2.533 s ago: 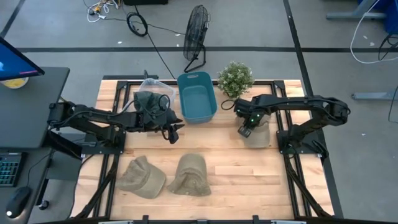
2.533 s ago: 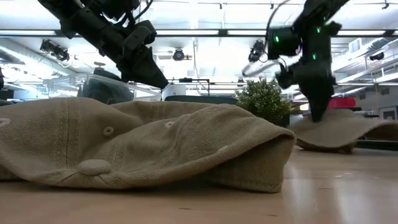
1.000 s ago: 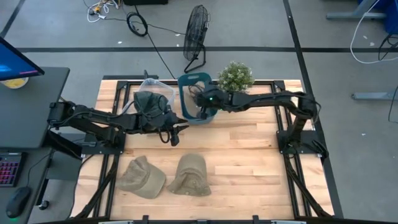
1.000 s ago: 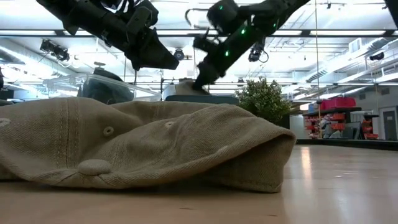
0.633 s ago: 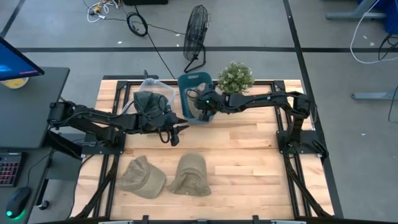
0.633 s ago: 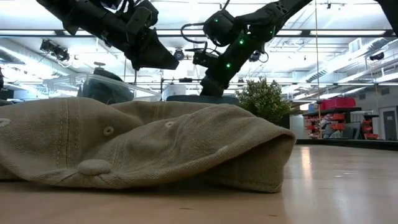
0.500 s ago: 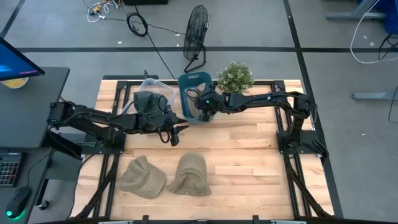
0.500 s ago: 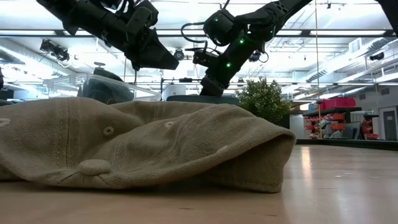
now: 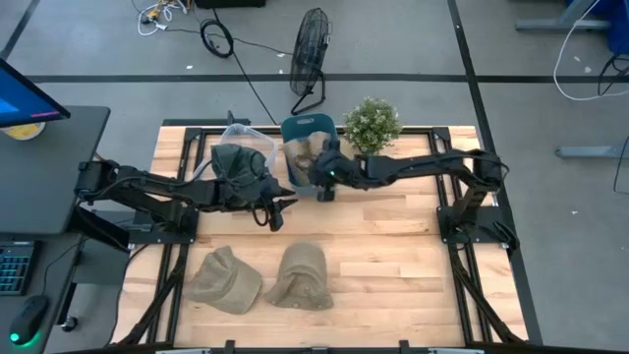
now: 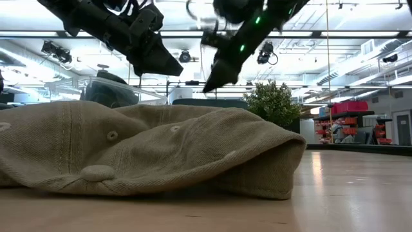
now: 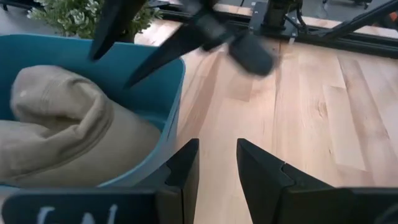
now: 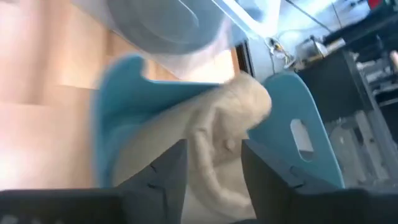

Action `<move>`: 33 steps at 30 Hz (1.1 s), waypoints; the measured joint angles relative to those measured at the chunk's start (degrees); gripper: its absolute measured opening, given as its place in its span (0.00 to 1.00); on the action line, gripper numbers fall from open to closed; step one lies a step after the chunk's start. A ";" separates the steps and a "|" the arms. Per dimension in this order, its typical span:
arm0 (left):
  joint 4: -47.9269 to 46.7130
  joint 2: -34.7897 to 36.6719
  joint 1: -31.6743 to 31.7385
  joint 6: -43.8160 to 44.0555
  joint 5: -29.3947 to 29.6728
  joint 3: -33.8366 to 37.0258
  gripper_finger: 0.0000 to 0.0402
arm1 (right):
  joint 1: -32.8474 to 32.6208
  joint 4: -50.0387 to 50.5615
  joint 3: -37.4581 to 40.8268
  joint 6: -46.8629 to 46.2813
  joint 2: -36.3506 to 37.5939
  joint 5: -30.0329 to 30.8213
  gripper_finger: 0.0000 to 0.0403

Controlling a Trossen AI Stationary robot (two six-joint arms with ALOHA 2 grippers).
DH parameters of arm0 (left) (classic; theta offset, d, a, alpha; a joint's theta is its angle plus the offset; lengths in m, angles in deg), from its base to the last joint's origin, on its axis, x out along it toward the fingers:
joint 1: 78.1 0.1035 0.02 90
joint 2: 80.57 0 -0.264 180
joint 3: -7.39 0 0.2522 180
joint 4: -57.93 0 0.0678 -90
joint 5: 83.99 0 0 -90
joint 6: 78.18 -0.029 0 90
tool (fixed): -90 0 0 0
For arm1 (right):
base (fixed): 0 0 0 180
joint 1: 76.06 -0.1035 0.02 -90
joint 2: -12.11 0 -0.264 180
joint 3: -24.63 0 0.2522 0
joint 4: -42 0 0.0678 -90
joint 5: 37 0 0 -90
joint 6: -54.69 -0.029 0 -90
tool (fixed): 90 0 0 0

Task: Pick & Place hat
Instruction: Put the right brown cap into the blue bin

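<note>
a tan hat [image 11: 68, 140] lies crumpled inside the blue bin [image 11: 163, 93], at the top middle of the high view. it is soft and folded, filling much of the bin. two more tan hats lie flat on the wood table in the lower middle of the high view: one cap [image 9: 225, 279] on the left and one cap [image 9: 300, 276] just beside it on the right.

A wooden table [image 9: 393, 256] is seen carrying two tan caps [image 9: 225, 279] [image 9: 302, 278], a teal bin [image 9: 298, 133], a clear container [image 9: 241, 138] and a potted plant [image 9: 372, 124].
</note>
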 joint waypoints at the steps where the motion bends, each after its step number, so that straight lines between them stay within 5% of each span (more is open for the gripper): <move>1: -0.13 0.10 -0.31 0.00 0.01 0.00 0.27 | -1.23 1.41 0.00 -0.26 1.19 0.15 0.40; 8: -2.55 4.08 -3.42 -0.07 0.02 0.00 0.27 | -10.17 12.50 -0.04 -7.90 7.73 -0.90 0.45; 14: -7.03 7.21 -5.68 0.02 1.99 0.00 0.27 | -16.89 15.51 -0.07 -14.62 8.33 -14.22 0.45; 18: -6.95 7.78 -7.97 -0.01 2.02 0.00 0.27 | -20.84 11.86 -0.09 -15.81 5.76 -19.75 0.45; 27: -7.10 7.59 -9.89 1.59 1.98 0.02 0.27 | -25.40 -4.42 -0.07 -17.95 -4.19 -18.70 0.45; 33: -7.10 7.59 -10.89 1.38 1.94 0.02 0.27 | -25.16 -6.11 -0.07 -20.87 -9.49 -18.70 0.45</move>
